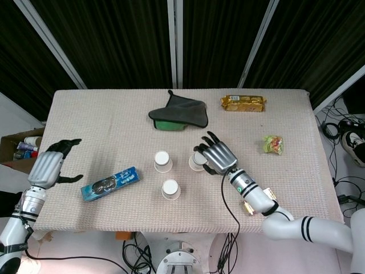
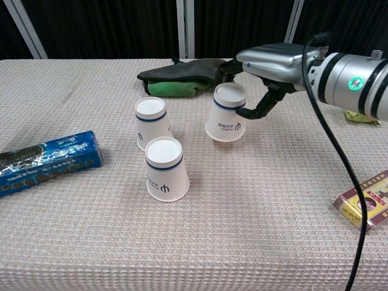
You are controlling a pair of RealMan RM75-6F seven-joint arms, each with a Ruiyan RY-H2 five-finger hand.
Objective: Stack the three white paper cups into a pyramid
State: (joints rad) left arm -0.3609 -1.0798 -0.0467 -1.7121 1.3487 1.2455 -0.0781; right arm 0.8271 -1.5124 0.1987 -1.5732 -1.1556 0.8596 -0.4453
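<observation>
Holding the third white paper cup (image 2: 227,113) near its upturned base, your right hand (image 1: 215,155) has thumb and fingers (image 2: 257,111) wrapped around it; the cup is tilted, upside down, and its rim looks to be just off or barely touching the table (image 1: 285,182). It sits right of the other two cups, near but apart from them.

Back cup (image 2: 151,123): inverted, upright, standing on the cloth-covered table. Front cup (image 2: 165,168): inverted, just in front of the back cup and slightly to its right in the chest view; the two do not touch.

Your left hand (image 1: 50,166) hangs at the table's left edge, fingers apart and curved, holding nothing. It shows only in the head view.

Other items on the table:
- blue snack pack (image 1: 110,183), lying flat between your left hand and the cups.
- grey-and-green cloth (image 1: 179,113), behind the cups.
- gold snack bag (image 1: 243,103), far side, right of the cloth.
- small green packet (image 1: 273,144), well right of your right hand.
- small red-and-gold box (image 2: 365,208), near the front right edge.
</observation>
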